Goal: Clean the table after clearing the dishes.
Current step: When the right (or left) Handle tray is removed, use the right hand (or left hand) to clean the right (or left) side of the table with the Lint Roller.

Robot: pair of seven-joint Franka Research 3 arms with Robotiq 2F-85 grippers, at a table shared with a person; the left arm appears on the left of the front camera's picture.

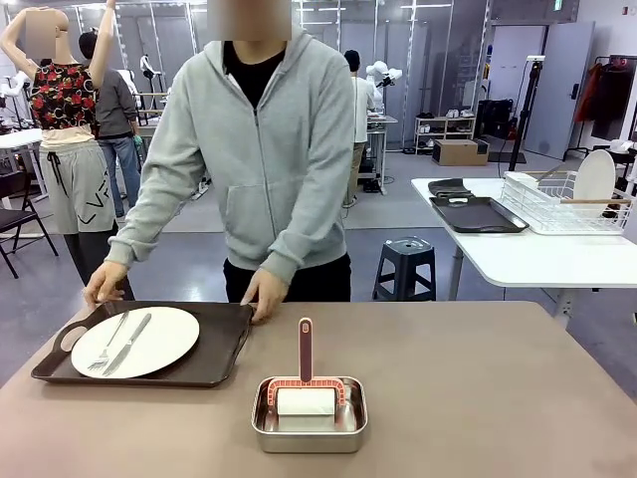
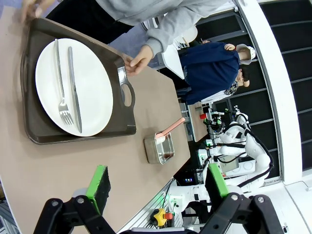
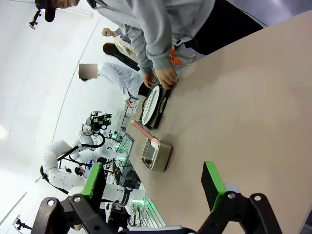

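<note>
The desk (image 1: pixel 478 378) has a plain brownish top; on its left part, near the far edge, lies a dark handled tray (image 1: pixel 224 354); a round white plate (image 1: pixel 164 334) sits on the tray, with a metal fork (image 1: pixel 107 344) and knife (image 1: pixel 127 344) lying side by side on it, the fork to the outside. A person in a grey hooded jacket (image 1: pixel 259 149) stands at the far side; one hand (image 1: pixel 103 282) is on the tray's far left corner as the front view shows it, the other hand (image 1: pixel 265 294) on its far right corner. Near the middle of the desk, toward the robot's side and just right of the tray, stands a small steel pan (image 1: pixel 309 436); a cleaning roller (image 1: pixel 306 401) with a white roll lies in it, its pink handle pointing toward the person.

The left pincer (image 2: pixel 157 179) stands spread wide with nothing between its green pads; it hangs over the desk, well apart from the tray and the pan. The right pincer (image 3: pixel 152 178) is likewise fully apart and empty, above bare desk, with the pan farther off.

Beyond, to the right, a white table (image 1: pixel 537 259) carries a wire rack (image 1: pixel 567 204).
</note>
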